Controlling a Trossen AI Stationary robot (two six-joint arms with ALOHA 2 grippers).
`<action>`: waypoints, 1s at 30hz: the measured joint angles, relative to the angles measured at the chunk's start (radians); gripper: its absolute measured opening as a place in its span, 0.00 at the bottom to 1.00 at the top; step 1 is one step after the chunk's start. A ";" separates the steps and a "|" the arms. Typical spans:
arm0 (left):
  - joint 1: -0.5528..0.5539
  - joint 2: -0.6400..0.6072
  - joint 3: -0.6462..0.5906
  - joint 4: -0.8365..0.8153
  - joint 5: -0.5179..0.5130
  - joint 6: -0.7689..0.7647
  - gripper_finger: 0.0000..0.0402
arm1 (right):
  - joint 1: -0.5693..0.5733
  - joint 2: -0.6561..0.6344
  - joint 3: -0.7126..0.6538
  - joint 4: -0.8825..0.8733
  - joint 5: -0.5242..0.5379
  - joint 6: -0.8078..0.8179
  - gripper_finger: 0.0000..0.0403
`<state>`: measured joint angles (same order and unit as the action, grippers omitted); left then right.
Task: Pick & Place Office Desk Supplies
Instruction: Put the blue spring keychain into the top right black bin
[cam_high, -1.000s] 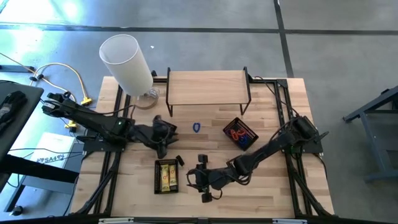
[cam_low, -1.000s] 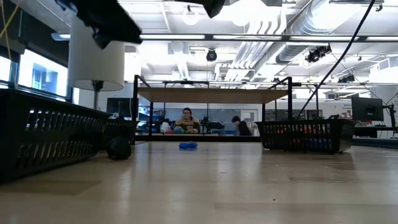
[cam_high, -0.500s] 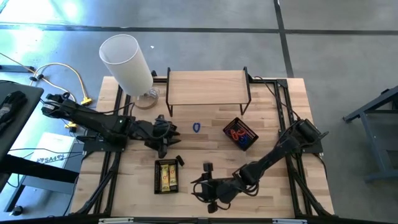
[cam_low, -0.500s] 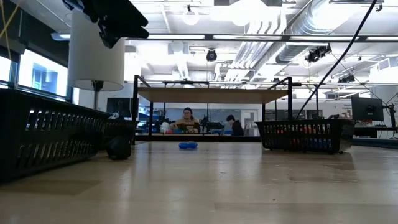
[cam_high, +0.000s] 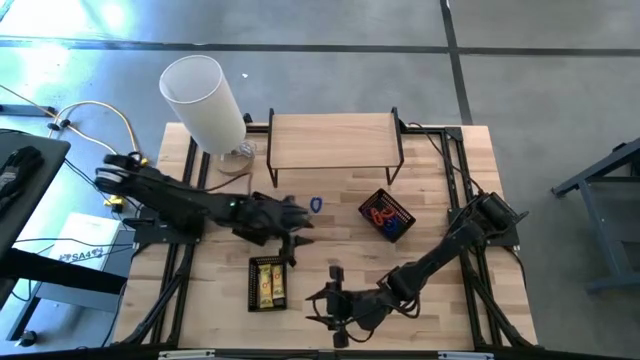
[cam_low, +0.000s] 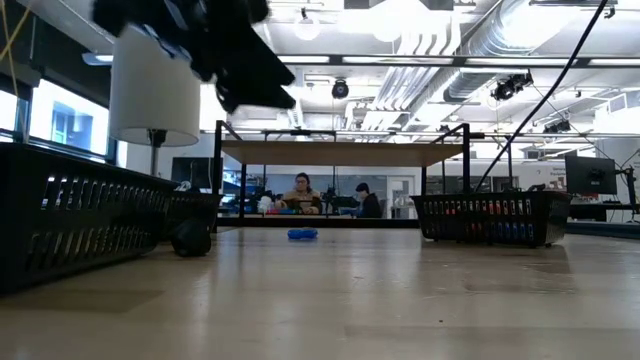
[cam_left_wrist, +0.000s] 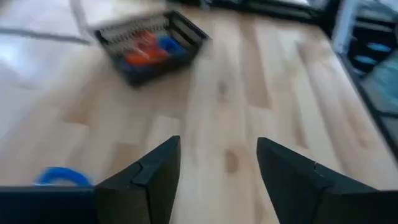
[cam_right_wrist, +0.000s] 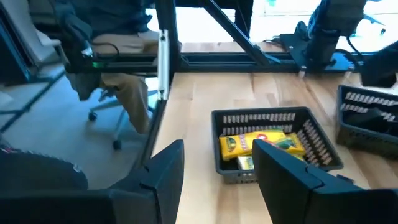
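The counter (cam_high: 430, 190) carries a raised wooden shelf (cam_high: 332, 140) at twelve o'clock, with a white cylinder (cam_high: 203, 100) at about eleven. Toward three o'clock of centre sits a dark basket (cam_high: 387, 215) of red and blue loops; at six o'clock another basket (cam_high: 267, 283) holds yellow packets. One blue loop (cam_high: 316, 204) lies loose on the wood just below the shelf.

The left gripper (cam_high: 296, 228) hangs over mid-counter, just at seven o'clock of that loop, fingers spread with nothing between them. The right gripper (cam_high: 334, 308) waits near the six o'clock edge beside the packet basket, fingers likewise apart and empty.

Likely trouble: the loop is thin and flat, so fingers coming down off-centre could push it along the wood rather than pinch it. The left arm is also well above the packet basket, but on coming down might clip its rim or the small dark piece (cam_high: 290, 258) beside its corner.

Hard to read: in the left wrist view the loop (cam_left_wrist: 60, 177) is cut off by the gripper body, and the whole view is smeared. In the low view the left arm is only a dark mass, its height over the counter unclear. What the small dark piece is cannot be told.
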<state>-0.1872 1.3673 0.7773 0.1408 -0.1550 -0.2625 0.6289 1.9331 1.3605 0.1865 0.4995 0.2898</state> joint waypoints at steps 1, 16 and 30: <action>0.015 0.024 0.022 -0.022 0.054 -0.006 0.51 | 0.003 0.000 0.000 0.007 -0.002 0.004 0.44; 0.143 0.252 0.368 -0.480 0.202 0.134 0.51 | 0.144 0.000 0.000 0.188 0.186 -0.227 0.44; 0.298 0.288 0.409 -0.631 0.230 -0.153 0.51 | 0.173 0.000 0.000 0.143 0.176 -0.177 0.44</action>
<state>0.1106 1.6556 1.1864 -0.4904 0.0751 -0.4155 0.8021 1.9331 1.3605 0.3292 0.6754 0.1130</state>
